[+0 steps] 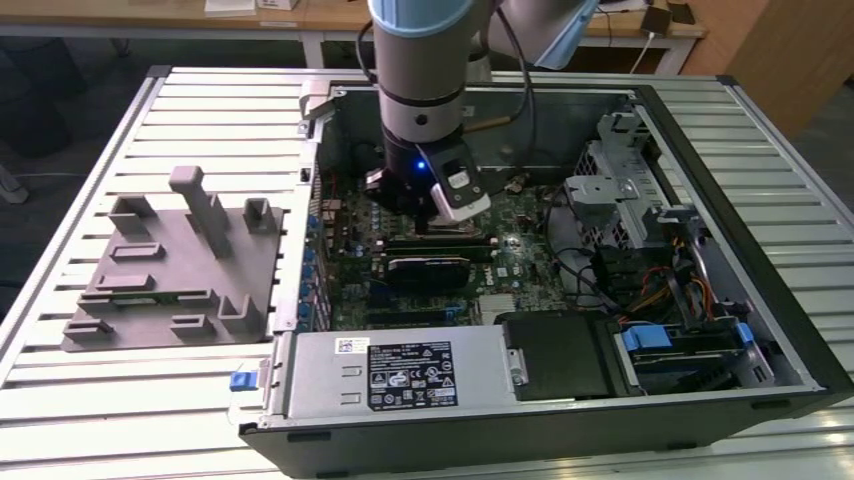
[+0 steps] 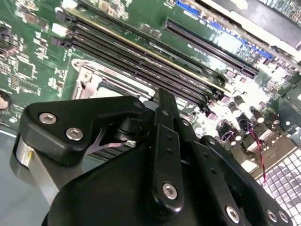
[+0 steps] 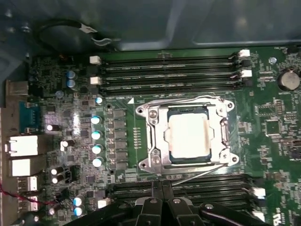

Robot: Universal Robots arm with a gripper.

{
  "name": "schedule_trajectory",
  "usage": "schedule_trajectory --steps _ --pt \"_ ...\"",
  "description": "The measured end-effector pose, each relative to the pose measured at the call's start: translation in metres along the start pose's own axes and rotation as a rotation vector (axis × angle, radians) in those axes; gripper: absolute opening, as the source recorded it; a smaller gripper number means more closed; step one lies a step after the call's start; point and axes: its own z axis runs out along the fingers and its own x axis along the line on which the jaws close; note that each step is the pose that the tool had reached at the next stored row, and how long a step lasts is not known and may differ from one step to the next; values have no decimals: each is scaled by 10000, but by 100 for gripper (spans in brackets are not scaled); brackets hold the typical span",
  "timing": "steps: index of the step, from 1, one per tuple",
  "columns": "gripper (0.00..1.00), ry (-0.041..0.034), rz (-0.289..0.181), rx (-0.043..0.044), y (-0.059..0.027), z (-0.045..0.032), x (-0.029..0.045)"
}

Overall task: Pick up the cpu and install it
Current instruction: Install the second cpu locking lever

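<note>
The cpu (image 3: 188, 138) lies flat in its socket (image 3: 155, 141) on the motherboard (image 3: 122, 84), pale top plate up, metal frame around it on all sides. It looks seated square, not tilted.

The gripper (image 1: 434, 222) hangs inside the open case (image 1: 694, 180), low over the board and close to the socket. In the first wrist view its black linkage (image 3: 162, 209) sits just beside the socket's edge, not touching the chip. Jaws: shut. Nothing appears held.

Handling, by judgement: the chip is light, thin, rigid. The smooth metal top would be slippery, and the underside contacts are fragile, so hold by opposite edges, level, with gentle force. No twisting in the socket.

Containers: the case holds the board, a power supply (image 1: 400, 375), a drive cage (image 1: 621, 195) and cabling. The grey block (image 1: 174, 270) outside on the table (image 1: 200, 420) shows a thin green board in its recesses.
</note>
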Motion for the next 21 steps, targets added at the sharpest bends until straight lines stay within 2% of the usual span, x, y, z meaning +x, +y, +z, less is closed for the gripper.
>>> schedule_trajectory --steps 2,6,8,13,15,17,21 --pt "11 8 5 -111 -13 10 24" --pt "11 19 9 -246 -57 27 39" --pt "11 27 14 -367 -86 37 39" --pt "11 68 28 -919 -136 56 40" --pt "11 84 30 -1104 -156 66 40" --pt "11 93 28 -1245 -180 80 38" --pt "11 111 27 -1462 -229 108 37"
